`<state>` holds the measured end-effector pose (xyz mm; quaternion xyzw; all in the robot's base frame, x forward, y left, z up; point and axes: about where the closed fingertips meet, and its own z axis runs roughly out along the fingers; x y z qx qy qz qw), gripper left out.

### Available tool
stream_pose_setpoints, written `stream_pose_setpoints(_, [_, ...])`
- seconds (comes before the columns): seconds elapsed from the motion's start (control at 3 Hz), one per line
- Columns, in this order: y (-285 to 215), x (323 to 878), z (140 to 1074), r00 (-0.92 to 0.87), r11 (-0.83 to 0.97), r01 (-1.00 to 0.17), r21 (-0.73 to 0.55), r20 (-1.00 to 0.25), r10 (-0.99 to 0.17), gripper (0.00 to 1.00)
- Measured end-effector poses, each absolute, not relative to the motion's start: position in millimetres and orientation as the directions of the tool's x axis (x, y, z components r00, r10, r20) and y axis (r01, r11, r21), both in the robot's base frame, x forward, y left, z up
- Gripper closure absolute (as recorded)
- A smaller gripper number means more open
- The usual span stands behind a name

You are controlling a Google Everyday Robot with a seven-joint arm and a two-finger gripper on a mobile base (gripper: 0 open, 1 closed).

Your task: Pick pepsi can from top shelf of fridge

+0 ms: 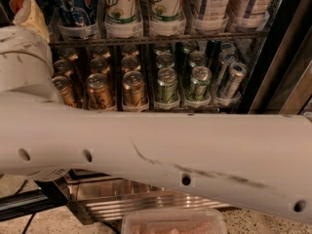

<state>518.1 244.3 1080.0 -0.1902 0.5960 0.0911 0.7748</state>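
Note:
The pepsi can (pixel 73 6), dark blue with a pale printed figure, stands at the left end of the top shelf (pixel 195 35), a dark wire rack in the fridge (pixel 273 57). My gripper (pixel 30 14) shows only as a yellowish tip at the upper left, just left of the can and at about its height. My grey arm (pixel 156 155) crosses the whole view in front of the fridge and hides its lower part.
Green-and-white bottles (pixel 122 9) and pale bottles (pixel 209 4) stand right of the pepsi can. The rack below holds bronze-gold cans (pixel 100 89) and green cans (pixel 168 84). The steel base grille (pixel 126 204) and a clear plastic tub (pixel 170 223) are at the bottom.

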Motion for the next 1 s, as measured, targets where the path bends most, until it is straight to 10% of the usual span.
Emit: stream_pose_setpoints(1.0, [243.6,533.6,1077.5,0.289,0.926,-0.324,-0.195,-0.952,-0.099,0.34])
